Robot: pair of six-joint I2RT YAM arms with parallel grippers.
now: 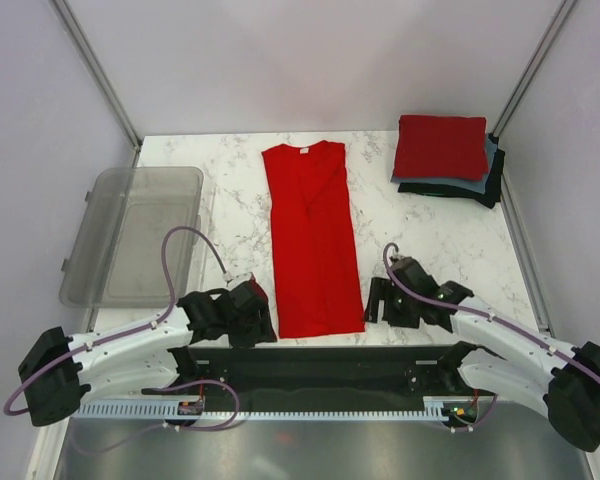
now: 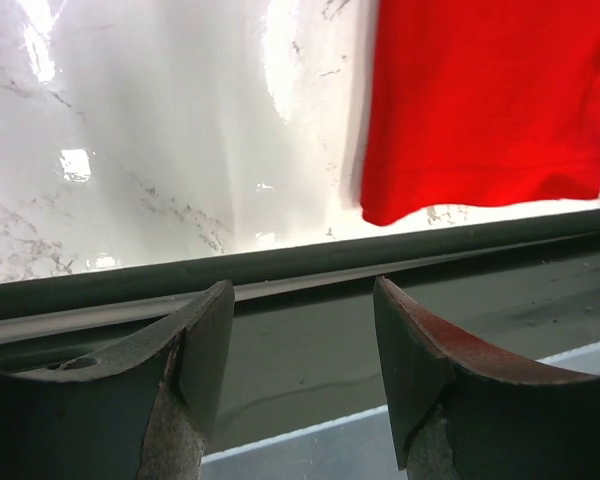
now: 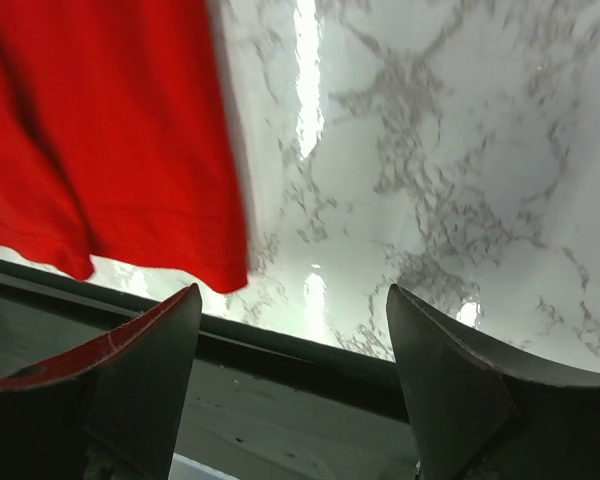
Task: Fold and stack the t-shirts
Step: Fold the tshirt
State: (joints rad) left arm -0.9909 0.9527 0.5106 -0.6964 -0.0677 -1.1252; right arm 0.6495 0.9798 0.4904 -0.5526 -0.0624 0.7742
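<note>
Logging 1 red t-shirt [image 1: 313, 240] lying flat on the tabletop [image 1: 430, 250], about midway between the left and right edges. Reading it as already narrowed into 1 long strip, sleeves tucked in. Finding its long axis running from far edge to near edge. Neck and white neck label [image 1: 303, 151] pointing at the far edge, hem pointing at the near edge and stopping just short of it.

Noting left gripper [image 2: 300, 300] sitting low at the near edge, just beside the hem's left corner, jaws standing apart, gripping nothing. Noting right gripper [image 3: 292, 300] mirroring it just beside the hem's right corner, jaws likewise apart, holding nothing. Judging this paired placement as setup for pinching both hem corners at once and carrying the hem toward the neck, halving the strip across its long axis. Taking both corners together probably helping the fold land square.

Spotting finished stack [image 1: 445, 160] at the far right corner: 1 red tee [image 1: 440, 146] on top, 1 grey-blue tee [image 1: 435, 184] under it, 1 black tee [image 1: 480, 198] at the bottom, edges roughly aligned. Guessing at placement there being out of the way of folding yet within reach of the right arm.

Marking clear grey bin [image 1: 130, 240] along the left edge, well apart from the shirt.
</note>
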